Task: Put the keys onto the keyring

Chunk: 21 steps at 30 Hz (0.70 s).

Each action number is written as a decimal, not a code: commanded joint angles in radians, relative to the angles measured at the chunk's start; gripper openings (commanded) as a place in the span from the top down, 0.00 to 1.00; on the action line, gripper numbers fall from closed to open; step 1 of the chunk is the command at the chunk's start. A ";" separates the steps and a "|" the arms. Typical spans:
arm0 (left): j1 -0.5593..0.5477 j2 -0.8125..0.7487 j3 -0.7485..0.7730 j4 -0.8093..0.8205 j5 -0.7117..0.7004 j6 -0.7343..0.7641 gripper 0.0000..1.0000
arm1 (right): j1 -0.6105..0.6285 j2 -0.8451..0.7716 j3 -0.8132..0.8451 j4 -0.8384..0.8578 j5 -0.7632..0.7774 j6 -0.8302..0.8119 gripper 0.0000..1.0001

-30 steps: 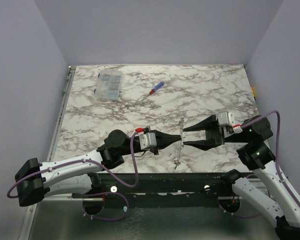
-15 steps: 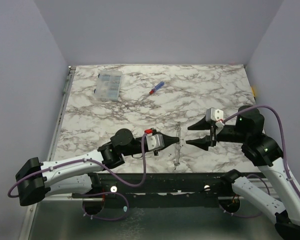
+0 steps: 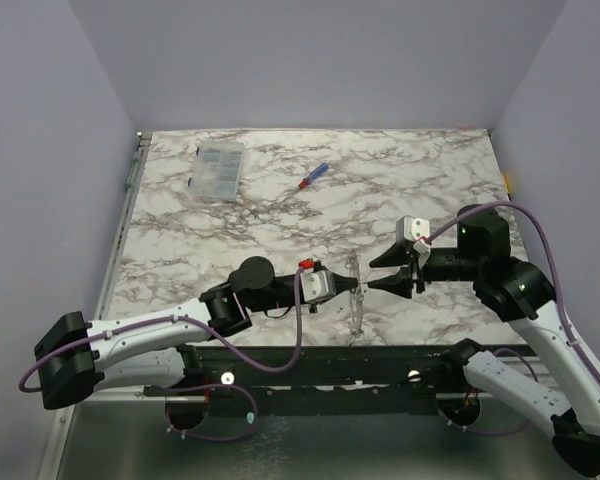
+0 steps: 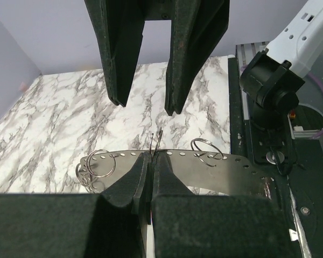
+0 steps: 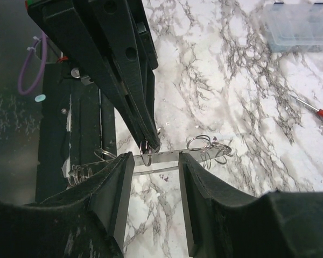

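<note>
The keyring [image 3: 354,318] is at the near part of the table [image 3: 430,180], between my two grippers. It is a thin pale strip with little holes, and small wire rings [image 4: 99,162] hang on it. My left gripper [image 3: 356,286] has its jaws pressed tight together on the middle of the strip, with a thin ring poking up at the tips. My right gripper [image 3: 370,276] faces it from the other side, jaws apart, tips close to the strip. A clear box [image 3: 218,170] and a screwdriver [image 3: 313,177] lie far back
</note>
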 commanded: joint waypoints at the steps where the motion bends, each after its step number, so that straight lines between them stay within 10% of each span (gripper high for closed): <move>1: -0.004 0.015 0.042 0.006 0.002 0.005 1.00 | 0.030 -0.001 -0.029 -0.031 0.056 -0.030 0.53; 21: -0.004 0.044 0.045 0.003 0.008 -0.003 1.00 | 0.128 0.051 -0.067 0.001 0.175 -0.094 0.61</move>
